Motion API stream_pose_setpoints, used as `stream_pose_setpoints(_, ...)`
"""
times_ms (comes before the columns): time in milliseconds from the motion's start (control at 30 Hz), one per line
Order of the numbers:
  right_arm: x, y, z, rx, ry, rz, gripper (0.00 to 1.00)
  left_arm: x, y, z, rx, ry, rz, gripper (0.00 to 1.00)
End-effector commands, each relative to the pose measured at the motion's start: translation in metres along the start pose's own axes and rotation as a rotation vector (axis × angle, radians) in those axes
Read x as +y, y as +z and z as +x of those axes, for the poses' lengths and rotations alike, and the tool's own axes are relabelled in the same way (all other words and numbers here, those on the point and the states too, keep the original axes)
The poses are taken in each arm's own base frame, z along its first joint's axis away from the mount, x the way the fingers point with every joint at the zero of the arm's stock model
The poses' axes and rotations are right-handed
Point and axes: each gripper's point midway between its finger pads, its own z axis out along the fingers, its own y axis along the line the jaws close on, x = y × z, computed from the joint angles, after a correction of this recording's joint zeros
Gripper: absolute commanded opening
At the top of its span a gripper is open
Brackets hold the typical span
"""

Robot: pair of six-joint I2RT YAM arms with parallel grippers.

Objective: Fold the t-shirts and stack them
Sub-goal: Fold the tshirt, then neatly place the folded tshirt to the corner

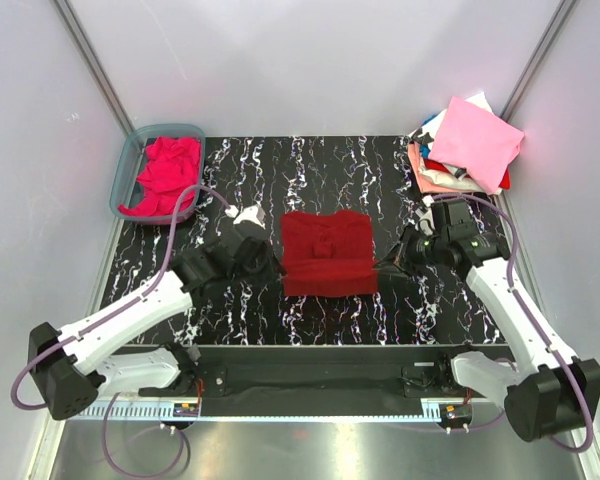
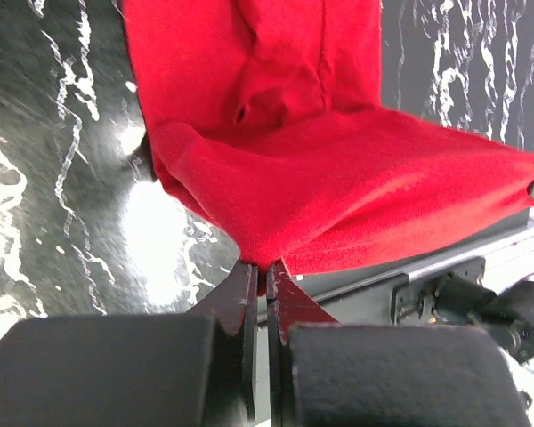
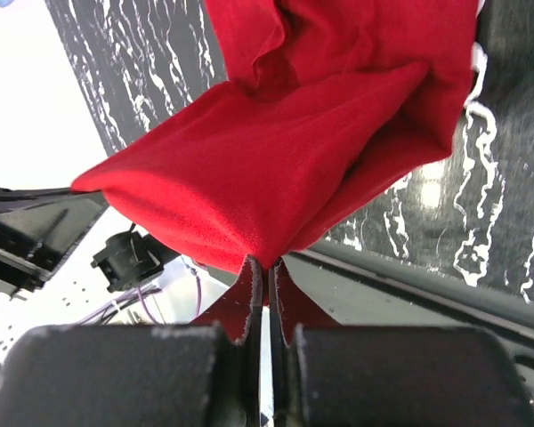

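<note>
Left wrist: gripper (image 2: 262,267) pinches crimson shirt (image 2: 338,178) (top cropped).

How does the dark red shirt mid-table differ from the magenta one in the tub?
The dark red shirt lies as a rough rectangle on the table; the magenta shirt is a crumpled heap in the tub. The left gripper and right gripper each pinch an edge of the red one; nothing touches the magenta one. The red is deeper, the magenta brighter. Both are plain soft cloth.
</note>
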Motion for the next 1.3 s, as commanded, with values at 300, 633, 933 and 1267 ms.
stream_pose_setpoints(300, 0.008, 0.054, -0.115, -0.076, -0.046, 0.151, 0.0, 0.001, 0.05, -0.099, 0.007, 0.034, 0.007, 0.0)
stream_pose_setpoints(633, -0.017, 0.128, -0.247, -0.083, 0.099, 0.345, 0.83, 0.03, 0.178, -0.172, 0.235, -0.023, 0.023, 0.92)
stream_pose_setpoints(933, -0.012, 0.106, -0.213, -0.144, 0.024, 0.215, 0.85, 0.025, 0.13, -0.165, 0.116, -0.005, 0.069, 0.99)
stream_pose_setpoints(1267, -0.052, 0.136, -0.177, -0.026, 0.021, 0.137, 0.85, 0.044, 0.082, -0.12, 0.081, 0.009, 0.048, 0.97)
